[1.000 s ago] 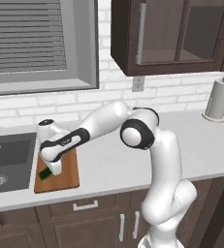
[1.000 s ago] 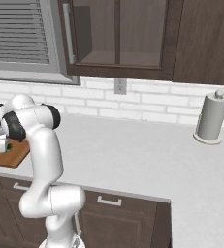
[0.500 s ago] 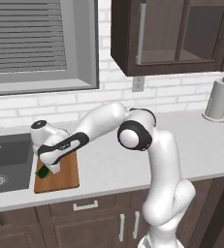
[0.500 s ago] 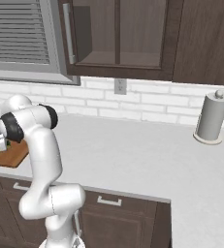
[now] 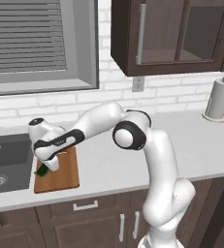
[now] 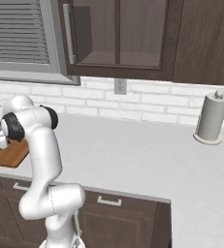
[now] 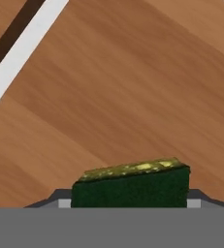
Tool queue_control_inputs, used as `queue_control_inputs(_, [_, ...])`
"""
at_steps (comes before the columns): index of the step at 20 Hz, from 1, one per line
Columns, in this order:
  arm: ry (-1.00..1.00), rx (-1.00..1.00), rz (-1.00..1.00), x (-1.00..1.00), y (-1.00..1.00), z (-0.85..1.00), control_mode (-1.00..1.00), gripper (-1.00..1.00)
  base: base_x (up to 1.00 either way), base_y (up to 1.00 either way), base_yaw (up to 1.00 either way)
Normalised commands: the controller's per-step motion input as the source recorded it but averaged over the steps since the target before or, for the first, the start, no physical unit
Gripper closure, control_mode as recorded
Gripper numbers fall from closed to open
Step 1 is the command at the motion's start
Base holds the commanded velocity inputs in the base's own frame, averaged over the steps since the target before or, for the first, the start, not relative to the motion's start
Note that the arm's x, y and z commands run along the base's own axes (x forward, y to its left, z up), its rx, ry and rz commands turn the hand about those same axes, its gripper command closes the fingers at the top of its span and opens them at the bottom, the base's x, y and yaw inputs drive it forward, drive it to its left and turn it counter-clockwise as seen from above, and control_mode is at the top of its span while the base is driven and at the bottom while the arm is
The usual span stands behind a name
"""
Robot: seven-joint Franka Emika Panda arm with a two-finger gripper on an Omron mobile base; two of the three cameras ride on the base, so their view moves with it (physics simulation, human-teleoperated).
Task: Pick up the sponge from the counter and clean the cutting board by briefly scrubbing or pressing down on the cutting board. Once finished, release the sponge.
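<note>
Over unlabelled cutting board [image 5: 60,174], fingers [image 5: 51,163] grip sponge [image 7: 131,188].

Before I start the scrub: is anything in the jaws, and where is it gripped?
Yes: the small green and yellow rectangular sponge, gripped across its two long sides, just above the reddish-brown wooden cutting board.

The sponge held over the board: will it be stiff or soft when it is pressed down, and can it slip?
The sponge looks like a small foam block with two layers, so it probably squashes and weighs little. Its flat faces should not roll. On the smooth cutting board it may slide somewhat.
</note>
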Motion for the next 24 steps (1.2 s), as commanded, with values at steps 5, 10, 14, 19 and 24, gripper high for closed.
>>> queue_control_inputs(5, [0.00, -0.07, 0.00, 0.18, -0.10, -0.28, -1.00, 1.00, 0.00, 0.00, 0.00])
queue_control_inputs(10, [-0.10, -0.10, 0.00, 0.09, -0.22, -0.48, -1.00, 1.00, 0.00, 0.00, 0.00])
queue_control_inputs(14, [-0.11, -0.03, 0.00, 0.00, -0.49, -0.36, -1.00, 1.00, 0.00, 0.00, 0.00])
queue_control_inputs(19, [-0.05, 0.00, 0.00, 0.00, -0.74, -0.32, -1.00, 1.00, 0.00, 0.00, 0.00])
queue_control_inputs(24, [0.00, 0.00, 0.00, 0.01, -0.71, -0.27, -1.00, 1.00, 0.00, 0.00, 0.00])
